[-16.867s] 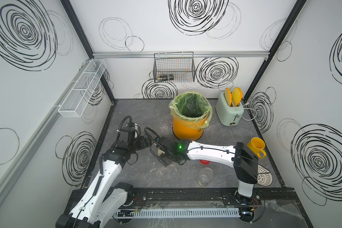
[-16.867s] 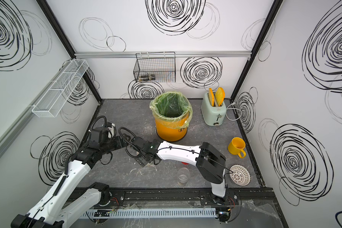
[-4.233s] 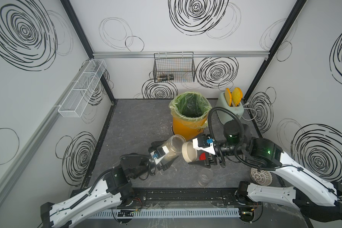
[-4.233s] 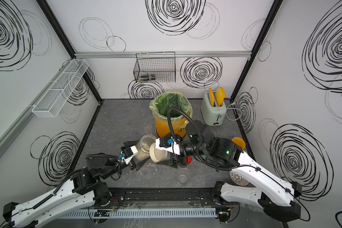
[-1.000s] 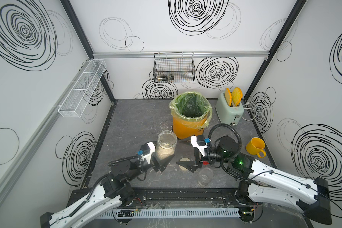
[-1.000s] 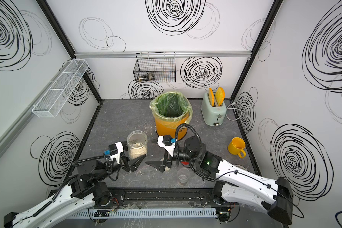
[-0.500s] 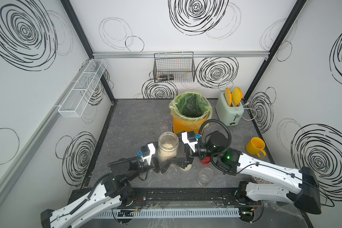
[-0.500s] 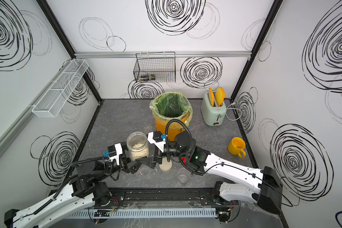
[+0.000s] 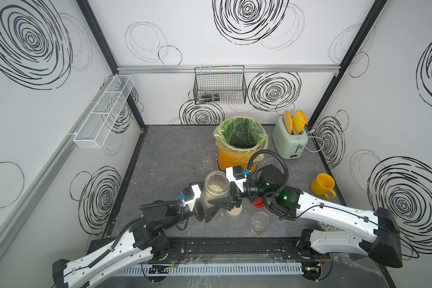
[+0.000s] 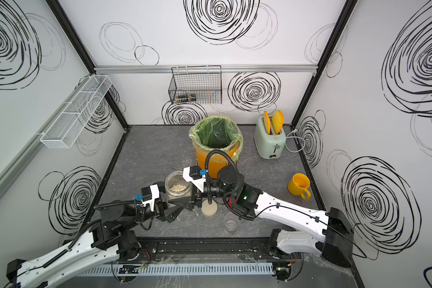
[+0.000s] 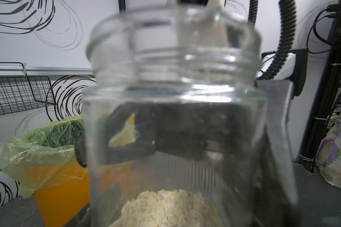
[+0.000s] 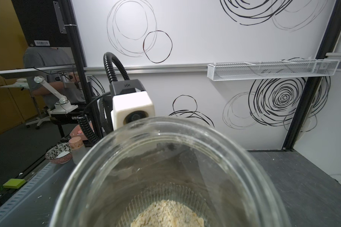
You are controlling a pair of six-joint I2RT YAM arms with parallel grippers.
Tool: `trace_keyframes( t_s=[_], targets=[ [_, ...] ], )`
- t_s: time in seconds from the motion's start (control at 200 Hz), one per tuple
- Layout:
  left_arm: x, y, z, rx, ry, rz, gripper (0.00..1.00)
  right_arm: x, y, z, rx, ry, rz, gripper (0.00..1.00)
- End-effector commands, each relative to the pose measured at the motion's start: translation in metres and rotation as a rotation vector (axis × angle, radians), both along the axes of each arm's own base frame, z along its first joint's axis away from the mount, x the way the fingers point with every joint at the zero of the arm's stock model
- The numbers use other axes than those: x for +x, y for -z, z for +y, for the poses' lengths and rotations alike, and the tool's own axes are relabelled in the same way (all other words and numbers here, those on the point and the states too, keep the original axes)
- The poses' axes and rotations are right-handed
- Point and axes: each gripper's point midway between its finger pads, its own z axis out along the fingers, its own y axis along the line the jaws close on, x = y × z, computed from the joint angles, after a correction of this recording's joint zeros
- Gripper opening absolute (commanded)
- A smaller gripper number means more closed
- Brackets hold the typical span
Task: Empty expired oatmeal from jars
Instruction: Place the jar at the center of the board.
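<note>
Wide jar (image 9: pixel 217 180) + slim jar (image 9: pixel 259 220), 2 total, robot-side of yellow bin (image 9: pixel 231 159).
Wide: upright, oatmeal (image 12: pixel 166 215) low inside; L end effector (image 9: pixel 211 203) clamps it; R end effector (image 9: pixel 221 195) straddles it, grip unclear. 1 lid (image 9: pixel 235 211) part-hidden under R.

**Robot body, both top views.** The left arm (image 9: pixel 115 249) lies at lower left and the right arm (image 9: pixel 334 212) at lower right. Both are built of glossy white shell links and black cylindrical joints (image 9: pixel 269 177). A thin black cable (image 9: pixel 321 205) is clipped along the shell. A green light (image 9: pixel 283 197) glows on the right arm. The white box-shaped wrist cameras (image 9: pixel 233 174) carry blue plugs (image 9: pixel 246 172), and the fingers (image 9: pixel 210 212) are black and angular. **Right wrist view, upper left.** A black corrugated hose (image 12: pixel 107 66) runs above a black cap (image 12: pixel 126 87) bearing a small logo.
</note>
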Motion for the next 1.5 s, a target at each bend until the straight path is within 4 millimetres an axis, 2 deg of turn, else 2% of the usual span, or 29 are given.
trace_keyframes(
  t_s=[0.0, 0.05, 0.09, 0.16, 0.19, 0.31, 0.425, 0.595, 0.765, 0.981, 1.136, 1.316, 1.496],
  targets=[
    [0.001, -0.037, 0.012, -0.096, -0.049, -0.077, 0.08, -0.007, -0.011, 0.001, 0.015, -0.032, 0.01, 0.45],
    [0.003, -0.036, 0.014, -0.087, -0.063, -0.075, 0.2, -0.004, -0.01, 0.0, 0.011, -0.018, 0.018, 0.42],
    [0.005, -0.034, 0.015, -0.076, -0.079, -0.07, 0.35, -0.002, -0.01, -0.001, 0.008, 0.0, 0.025, 0.4],
    [0.01, -0.032, 0.02, -0.058, -0.12, -0.055, 0.76, 0.007, -0.006, -0.002, -0.006, 0.045, 0.041, 0.38],
    [0.013, -0.031, 0.024, -0.055, -0.146, -0.043, 0.99, 0.012, -0.004, -0.003, -0.013, 0.065, 0.051, 0.36],
    [0.025, -0.023, 0.041, -0.012, -0.257, 0.001, 0.96, 0.038, 0.006, -0.013, -0.027, 0.157, 0.095, 0.34],
    [0.025, -0.02, 0.06, -0.01, -0.315, 0.048, 0.96, 0.061, 0.024, -0.022, -0.042, 0.245, 0.127, 0.33],
    [0.032, -0.016, 0.099, -0.054, -0.468, 0.171, 0.96, 0.072, 0.062, -0.011, -0.118, 0.3, 0.081, 0.34],
    [0.049, -0.009, 0.121, -0.002, -0.646, 0.258, 0.96, 0.072, 0.102, 0.012, -0.202, 0.313, 0.048, 0.34],
    [0.071, 0.002, 0.123, 0.073, -0.761, 0.307, 0.96, 0.058, 0.133, 0.027, -0.187, 0.297, -0.019, 0.36],
    [0.094, 0.025, 0.123, 0.093, -0.762, 0.415, 0.96, 0.048, 0.154, 0.038, -0.197, 0.249, -0.105, 0.37],
    [0.123, 0.047, 0.138, 0.047, -0.729, 0.594, 0.96, 0.046, 0.177, 0.05, -0.233, 0.211, -0.107, 0.37],
    [0.131, 0.056, 0.139, 0.042, -0.73, 0.638, 0.96, 0.044, 0.201, 0.063, -0.286, 0.182, -0.128, 0.41]
  ],
)
